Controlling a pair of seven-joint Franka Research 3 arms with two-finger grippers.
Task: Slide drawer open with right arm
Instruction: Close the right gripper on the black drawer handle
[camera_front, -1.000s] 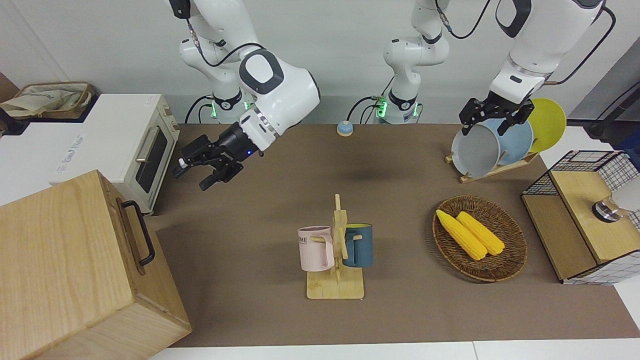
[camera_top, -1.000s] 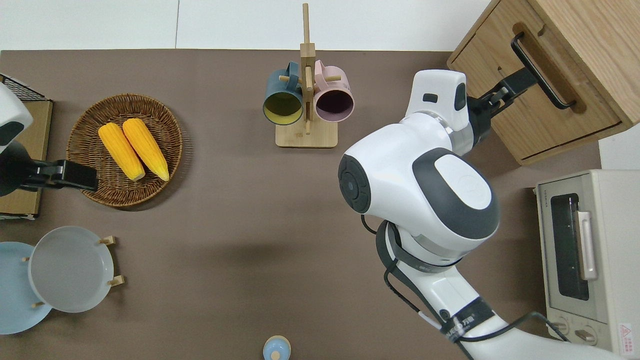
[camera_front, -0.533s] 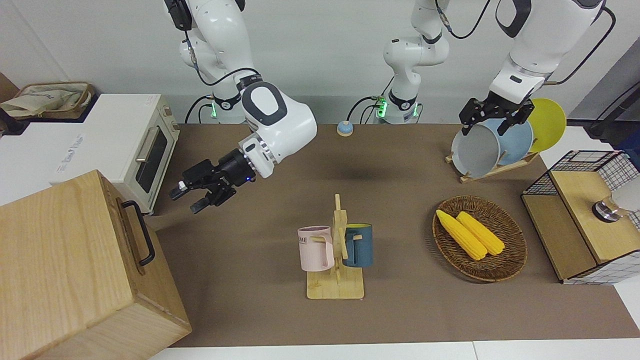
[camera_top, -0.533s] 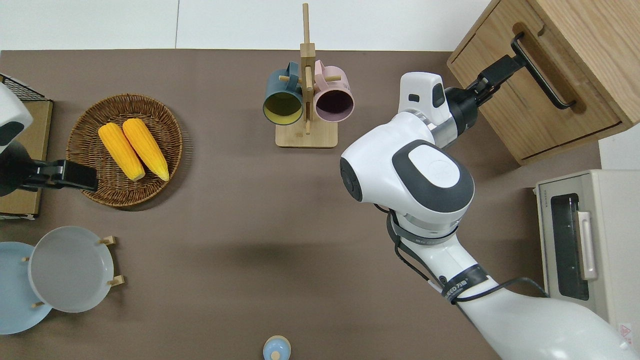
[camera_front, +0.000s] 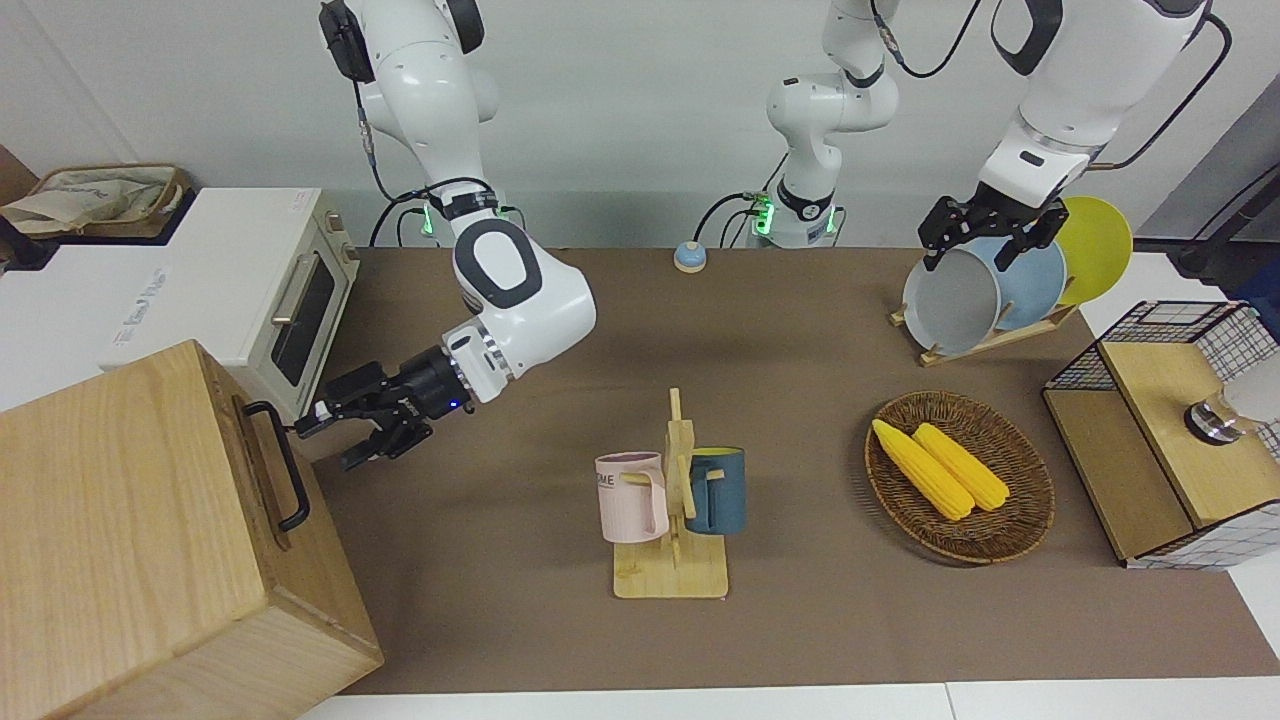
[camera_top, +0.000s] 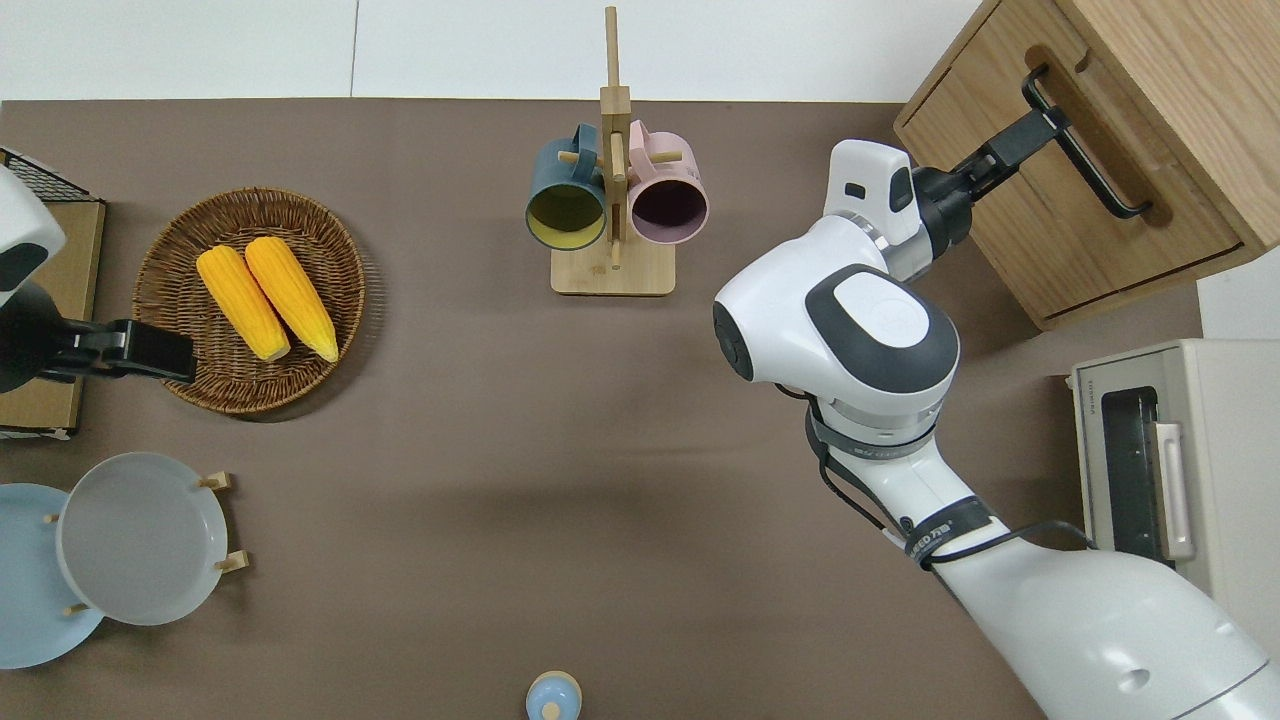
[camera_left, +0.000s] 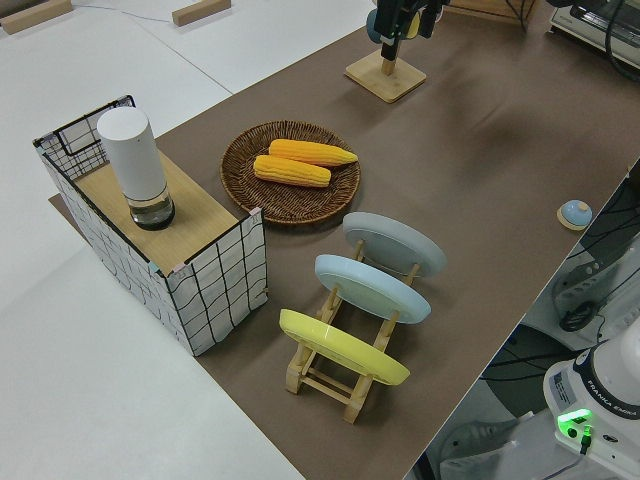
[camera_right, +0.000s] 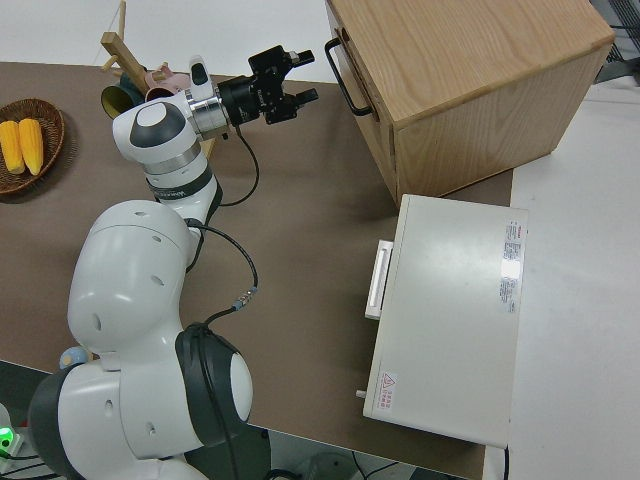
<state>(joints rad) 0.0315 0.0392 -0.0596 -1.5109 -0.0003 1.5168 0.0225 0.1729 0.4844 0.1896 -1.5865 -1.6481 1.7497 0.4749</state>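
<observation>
The drawer (camera_top: 1090, 215) is the front of the big pale wooden cabinet (camera_front: 120, 520) at the right arm's end of the table, and it looks shut. Its black loop handle (camera_front: 283, 468) also shows in the overhead view (camera_top: 1088, 145) and the right side view (camera_right: 347, 68). My right gripper (camera_front: 330, 440) is open, and its fingertips (camera_top: 1045, 122) point at the handle, level with the bar. It also shows in the right side view (camera_right: 298, 74). I cannot tell whether a finger touches the bar. The left arm is parked.
A white toaster oven (camera_front: 260, 290) stands beside the cabinet, nearer to the robots. A wooden mug rack (camera_front: 670, 510) with two mugs is mid-table. A wicker basket (camera_front: 1020, 520) of corn, a plate rack (camera_front: 985, 335) and a wire-mesh cabinet (camera_front: 1150, 440) stand toward the left arm's end.
My right gripper has moved away from the toaster oven and down toward the cabinet, up to the drawer handle, still open. The left arm has not moved.
</observation>
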